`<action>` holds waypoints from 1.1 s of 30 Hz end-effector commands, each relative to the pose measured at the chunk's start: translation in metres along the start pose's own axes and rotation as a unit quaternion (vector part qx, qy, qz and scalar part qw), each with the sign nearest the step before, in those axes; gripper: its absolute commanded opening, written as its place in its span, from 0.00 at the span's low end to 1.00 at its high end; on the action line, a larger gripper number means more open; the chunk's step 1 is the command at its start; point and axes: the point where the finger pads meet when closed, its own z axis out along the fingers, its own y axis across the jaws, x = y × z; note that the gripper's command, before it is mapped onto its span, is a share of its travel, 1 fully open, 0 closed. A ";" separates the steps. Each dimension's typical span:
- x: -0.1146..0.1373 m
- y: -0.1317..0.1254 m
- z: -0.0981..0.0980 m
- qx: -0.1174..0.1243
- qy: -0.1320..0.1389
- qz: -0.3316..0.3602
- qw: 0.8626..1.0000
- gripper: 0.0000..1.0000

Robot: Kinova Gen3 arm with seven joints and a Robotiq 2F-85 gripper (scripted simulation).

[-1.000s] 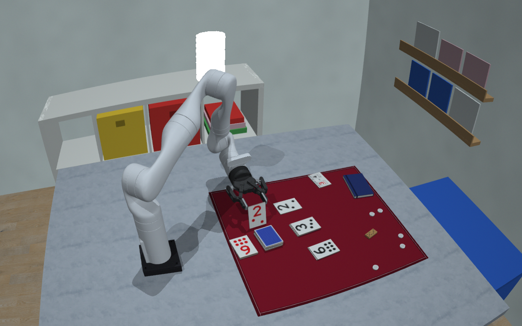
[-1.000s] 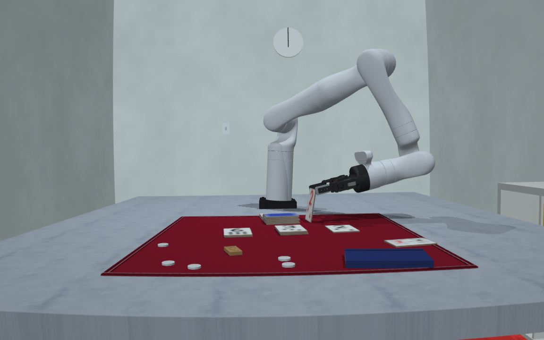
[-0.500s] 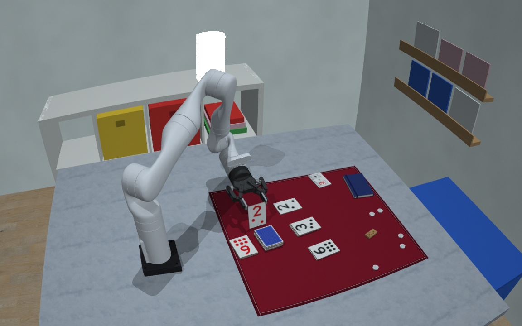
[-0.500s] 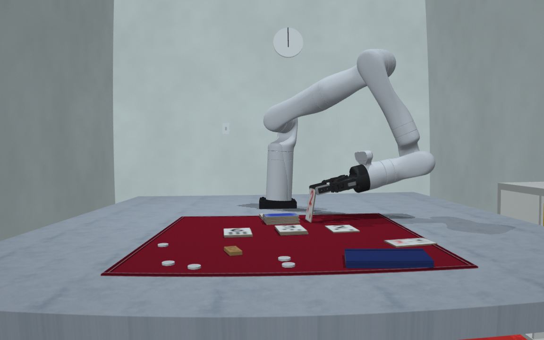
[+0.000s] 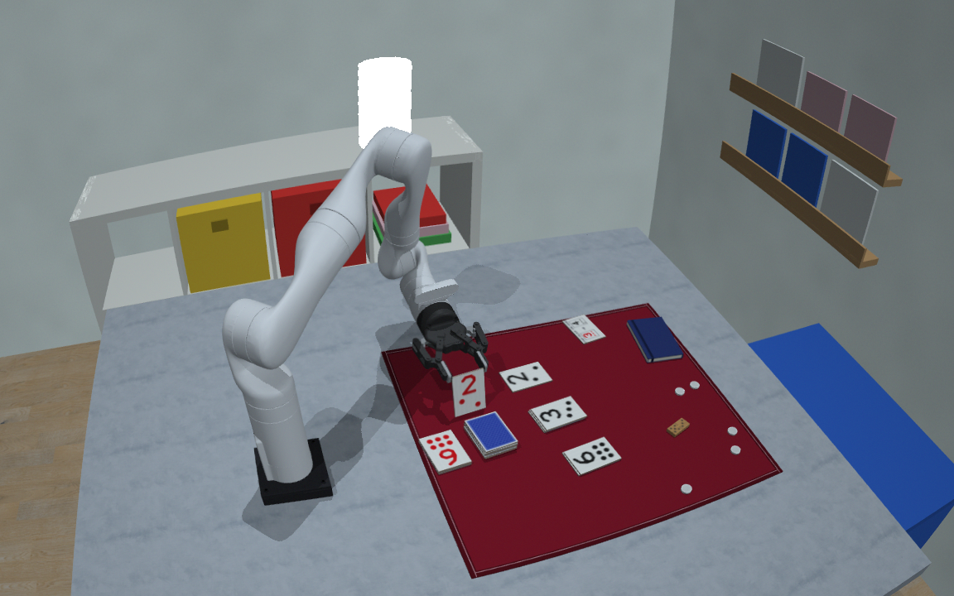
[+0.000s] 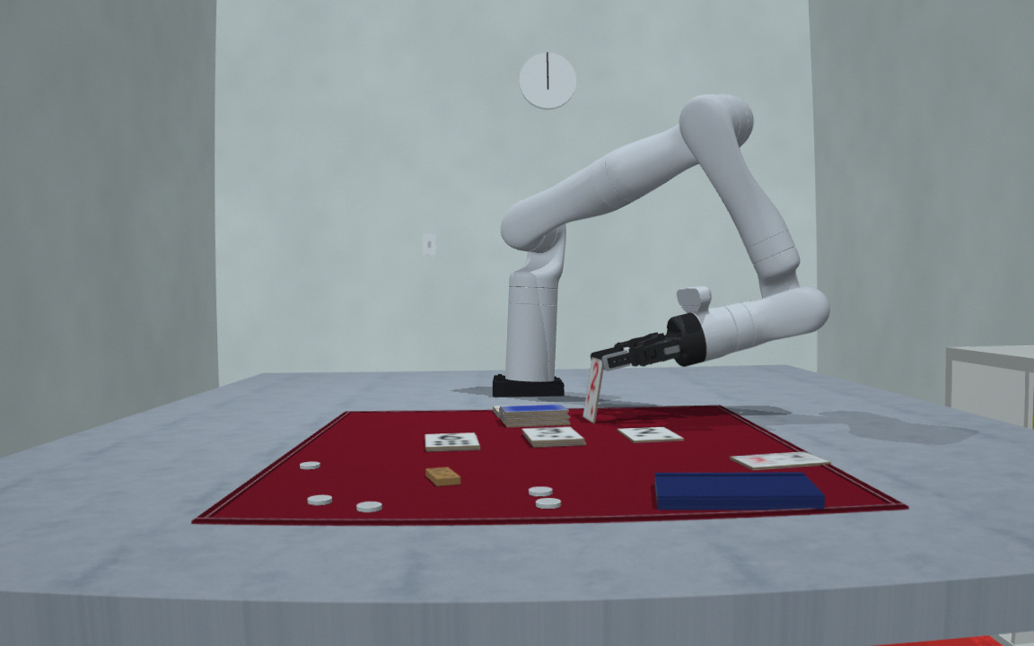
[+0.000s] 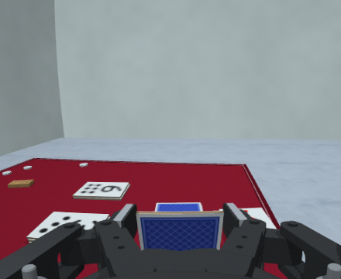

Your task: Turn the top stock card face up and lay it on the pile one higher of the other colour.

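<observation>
My gripper (image 5: 463, 368) is shut on the side edges of a red 2 card (image 5: 468, 394), near its top. The card stands almost upright with its face away from the arm and its lower edge at or just above the red mat. It also shows in the exterior view (image 6: 593, 391), and the wrist view shows its blue back (image 7: 180, 232) between the fingers. The face-down blue stock (image 5: 491, 433) lies just in front of it. Face-up piles lie around: black 3 (image 5: 556, 414), black 2 (image 5: 525, 376), black 6 (image 5: 591, 454) and red 6 (image 5: 444, 451).
A blue book (image 5: 654, 338) and a small pile of overlapping cards (image 5: 583, 328) lie at the mat's far side. A brown domino (image 5: 678, 426) and several white chips (image 5: 732, 430) are scattered on the right of the mat. A white shelf stands behind the arm.
</observation>
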 end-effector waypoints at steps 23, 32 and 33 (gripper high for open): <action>-0.009 0.000 -0.016 0.001 0.000 0.001 1.000 0.71; -0.013 0.000 -0.021 0.001 0.000 0.001 1.000 0.71; -0.014 0.000 -0.022 0.001 0.000 0.001 1.000 0.71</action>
